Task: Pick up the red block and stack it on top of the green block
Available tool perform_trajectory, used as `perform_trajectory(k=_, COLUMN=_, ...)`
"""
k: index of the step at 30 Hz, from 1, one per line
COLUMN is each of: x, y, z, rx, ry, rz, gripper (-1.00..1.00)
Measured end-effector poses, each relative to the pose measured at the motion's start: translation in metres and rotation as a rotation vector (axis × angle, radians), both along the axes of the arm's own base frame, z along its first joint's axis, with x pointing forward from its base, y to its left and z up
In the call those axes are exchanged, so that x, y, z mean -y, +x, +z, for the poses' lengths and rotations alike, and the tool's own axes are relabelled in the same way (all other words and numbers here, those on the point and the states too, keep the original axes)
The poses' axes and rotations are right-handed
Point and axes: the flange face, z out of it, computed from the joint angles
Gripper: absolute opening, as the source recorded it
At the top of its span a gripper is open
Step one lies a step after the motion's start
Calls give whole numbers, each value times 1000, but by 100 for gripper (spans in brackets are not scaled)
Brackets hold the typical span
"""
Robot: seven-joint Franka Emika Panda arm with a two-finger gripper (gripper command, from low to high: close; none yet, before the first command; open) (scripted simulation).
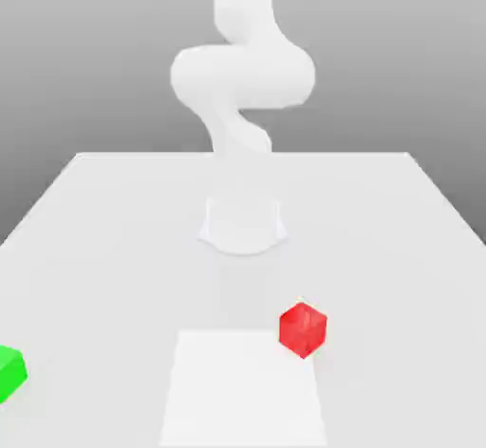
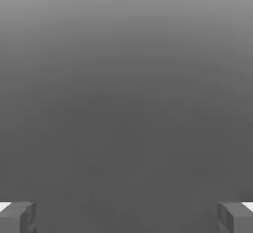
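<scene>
The red block (image 1: 303, 329) sits on the white table (image 1: 399, 247), toward the front and slightly to the exterior view's right of centre. At the exterior view's far left edge lies the green block (image 1: 9, 373), partly cut off by the frame. In the hand view my gripper (image 2: 126, 218) is open: its two grey fingertips (image 2: 20, 218) stand far apart with nothing between them, against a plain grey background. The white arm (image 1: 242, 76) rises from the table's middle and bends up out of the frame.
The arm's round base (image 1: 243, 224) stands at the table's centre, behind the red block. A brighter white square patch (image 1: 242, 389) lies at the front, right beside the red block. The table's back edge runs across the exterior view.
</scene>
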Motion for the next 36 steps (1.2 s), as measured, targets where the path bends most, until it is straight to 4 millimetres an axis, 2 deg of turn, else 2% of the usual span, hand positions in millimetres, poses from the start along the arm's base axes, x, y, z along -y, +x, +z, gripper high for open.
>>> perform_trajectory(k=4, x=-22, y=34, z=-99, rx=-146, ry=-71, rz=126, gripper=0)
perform_trajectory(k=6, x=-33, y=42, z=-149, rx=-217, ry=-103, rz=191, gripper=0)
perform_trajectory(k=9, x=-47, y=42, z=-224, rx=-324, ry=-149, rz=294, gripper=0)
perform_trajectory(k=13, x=-64, y=19, z=-325, rx=-475, ry=-205, rz=447, gripper=0)
perform_trajectory(k=17, x=-75, y=-28, z=-428, rx=-635, ry=-255, rz=619, gripper=0)
perform_trajectory(k=19, x=-79, y=-40, z=-464, rx=-673, ry=-267, rz=666, gripper=0)
perform_trajectory(k=24, x=-78, y=-46, z=-512, rx=-686, ry=-269, rz=675, gripper=0)
perform_trajectory(k=25, x=-77, y=-47, z=-517, rx=-686, ry=-269, rz=675, gripper=-100)
perform_trajectory(k=31, x=-77, y=-47, z=-519, rx=-687, ry=-269, rz=675, gripper=-100)
perform_trajectory(k=36, x=-78, y=-45, z=-487, rx=-687, ry=-269, rz=674, gripper=-100)
